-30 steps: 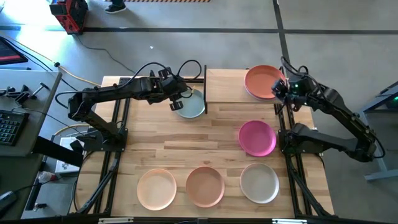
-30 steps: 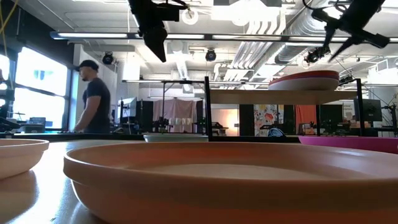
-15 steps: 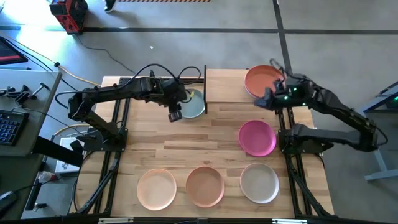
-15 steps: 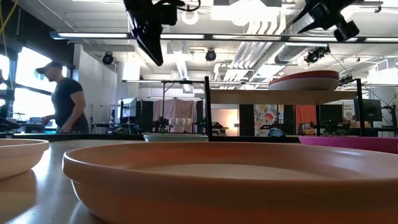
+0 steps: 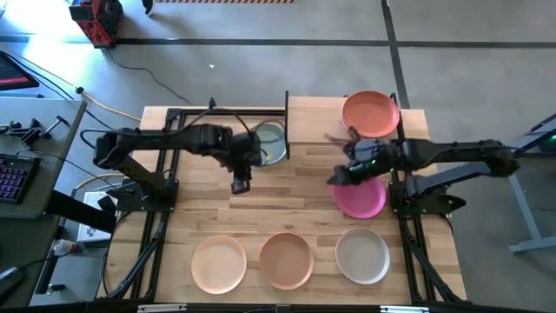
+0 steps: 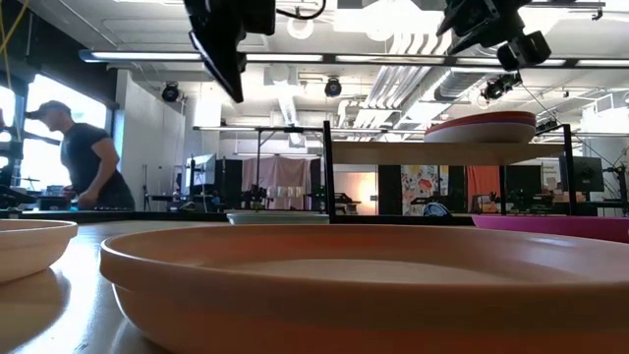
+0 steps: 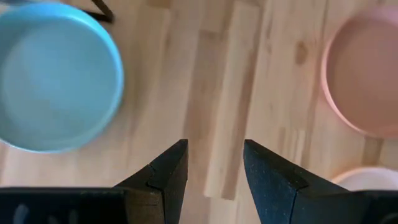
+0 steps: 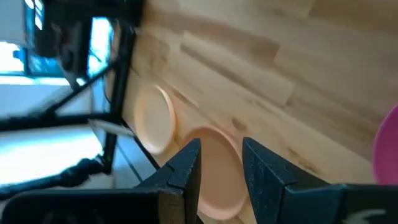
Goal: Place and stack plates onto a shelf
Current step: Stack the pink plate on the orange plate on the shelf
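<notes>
Orange round plates (image 5: 371,113) sit stacked on the light-wood shelf (image 5: 314,120); five plates remain on the bench (image 5: 287,204). Both jaws apart, empty.

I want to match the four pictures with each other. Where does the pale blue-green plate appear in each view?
High view: pale blue-green plate lies left of the shelf, partly under the left arm.
Low view: its thin rim shows at centre, behind the big peach plate.
Left wrist view: large, at upper left.
Right wrist view: not in it.
Shared landmark: the slatted wooden tabletop.
</notes>
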